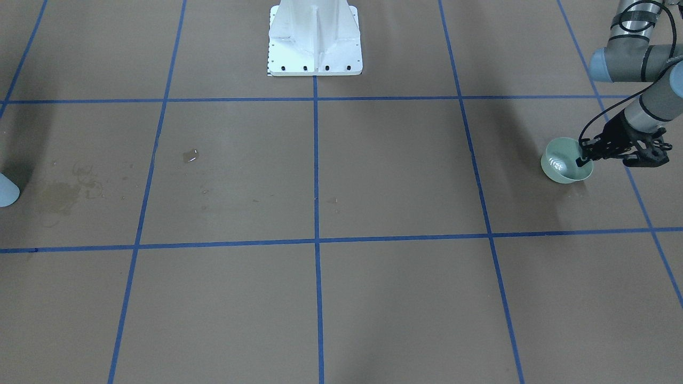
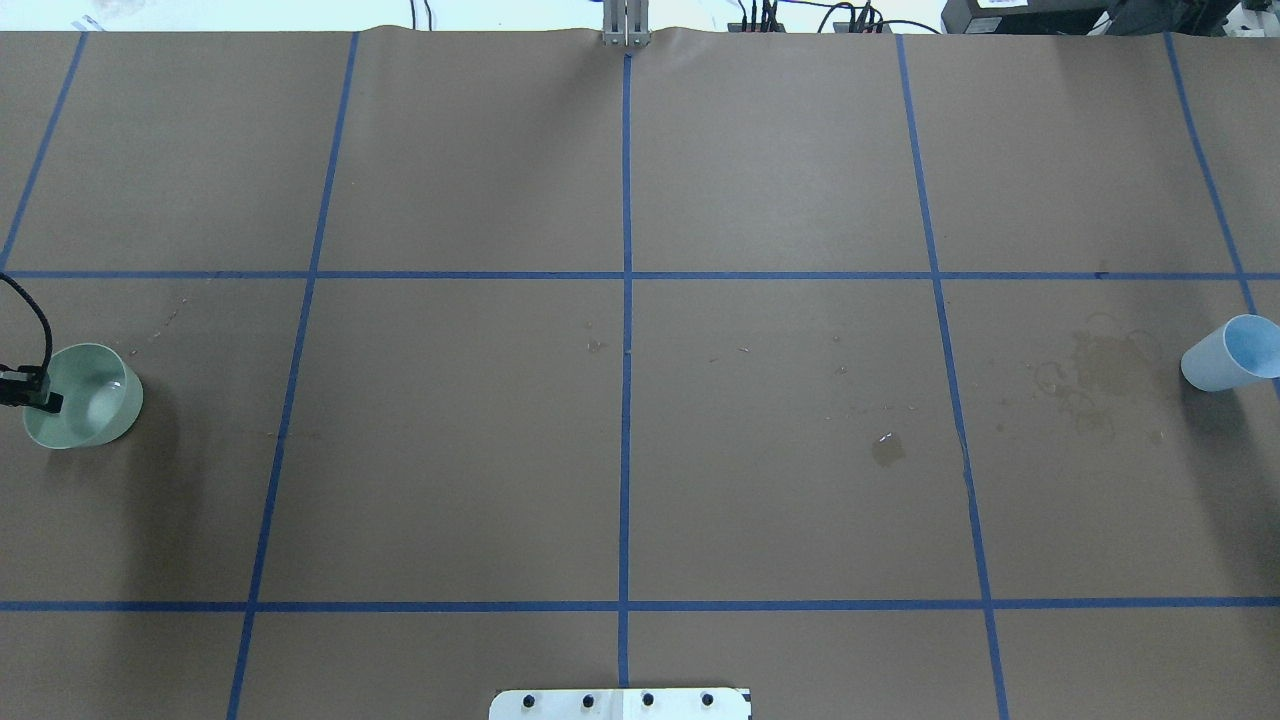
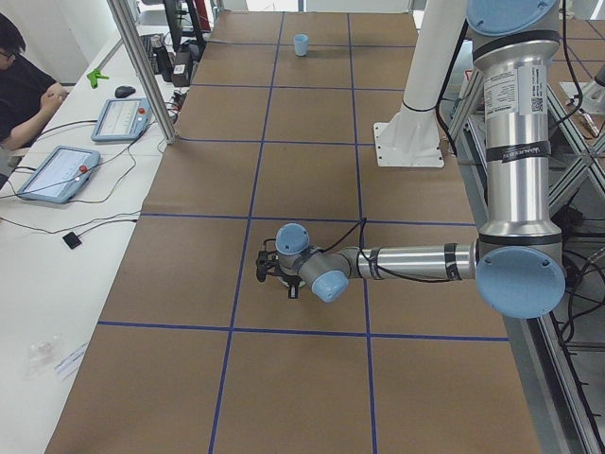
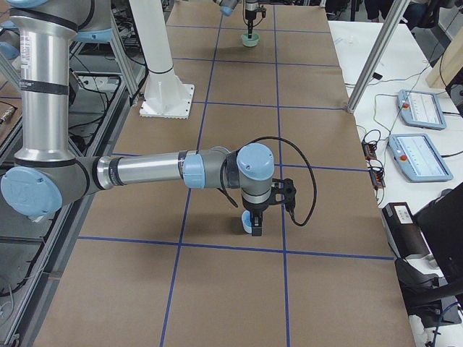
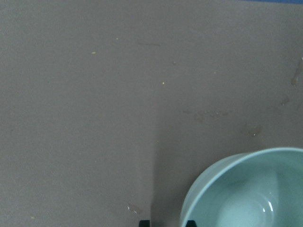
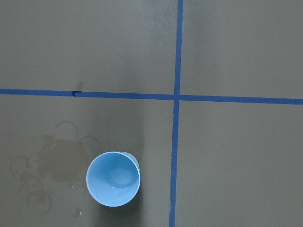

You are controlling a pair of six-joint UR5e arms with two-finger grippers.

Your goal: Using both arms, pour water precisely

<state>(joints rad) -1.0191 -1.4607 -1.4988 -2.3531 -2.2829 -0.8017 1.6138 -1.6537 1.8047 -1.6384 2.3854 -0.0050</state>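
Unclearly clamped, the left gripper point(image 1: 584, 158) straddling the bowl point(image 1: 555, 176) rim could slip, spilling water point(image 1: 559, 160).

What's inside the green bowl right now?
Clear water pools in the green bowl, glinting with white ripples. A finger of the left gripper dips inside the rim and covers a little of the pool. Nothing else shows.

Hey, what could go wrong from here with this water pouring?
The bowl holds water and the left tool sits at one rim only; lifting may tip and slop it. The cup is narrow and far across the table, so a stream may miss; a puddle already lies there.
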